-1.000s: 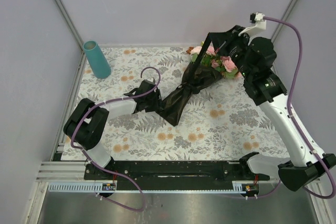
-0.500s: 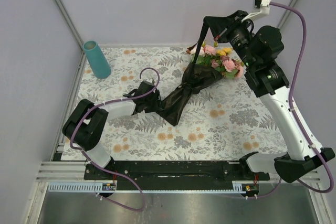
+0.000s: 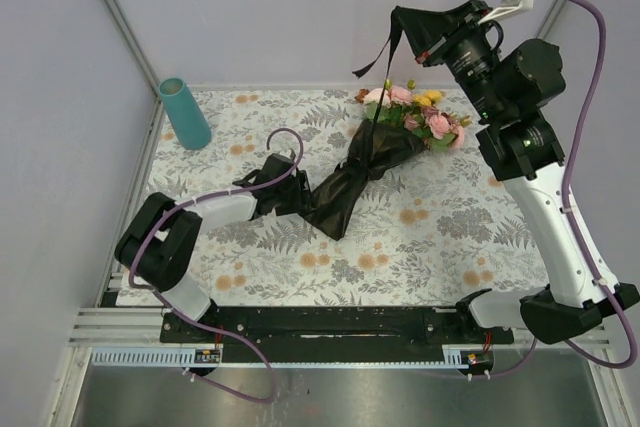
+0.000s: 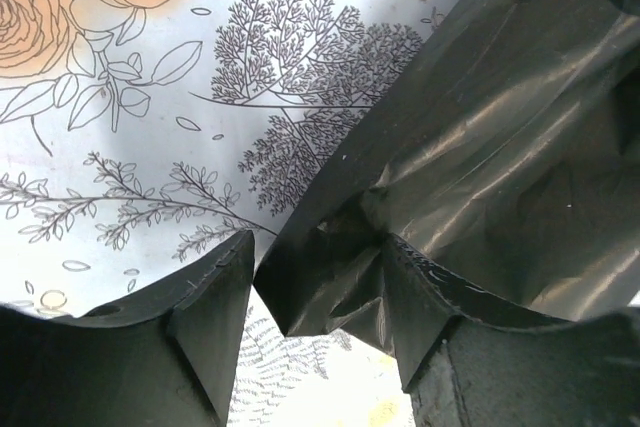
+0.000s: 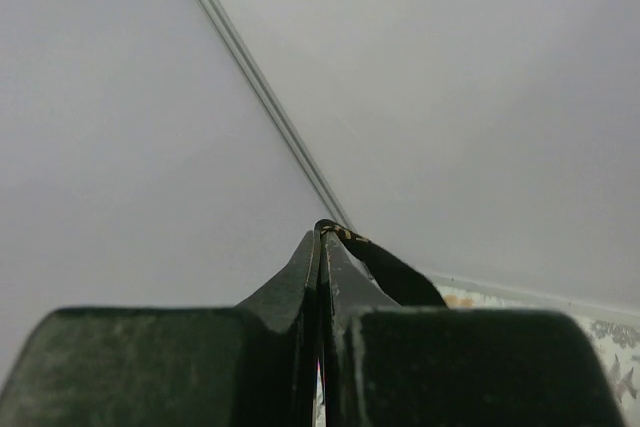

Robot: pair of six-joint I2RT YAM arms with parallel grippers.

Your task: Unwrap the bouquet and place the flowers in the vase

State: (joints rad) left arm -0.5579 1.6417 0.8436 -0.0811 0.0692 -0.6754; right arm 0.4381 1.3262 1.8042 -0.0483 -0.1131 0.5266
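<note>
R gripper (image 3: 428, 47) clamped on black ribbon (image 5: 392, 269), held high above bouquet (image 3: 350, 182), so tie looks undone. L gripper (image 4: 320, 247) jaws parted round paper tail, gap one side. Flowers (image 3: 420, 117) still wrapped, mid-tablecloth (image 3: 400, 237); vase (image 3: 185, 112) far-left, no stems in. Unwrapping + vase steps left

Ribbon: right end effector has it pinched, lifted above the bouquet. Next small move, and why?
Probably swing the right end effector sideways off the bouquet, then release the ribbon. It dangles over the flowers from shut jaws, so dropping it here would likely land it on them.
</note>
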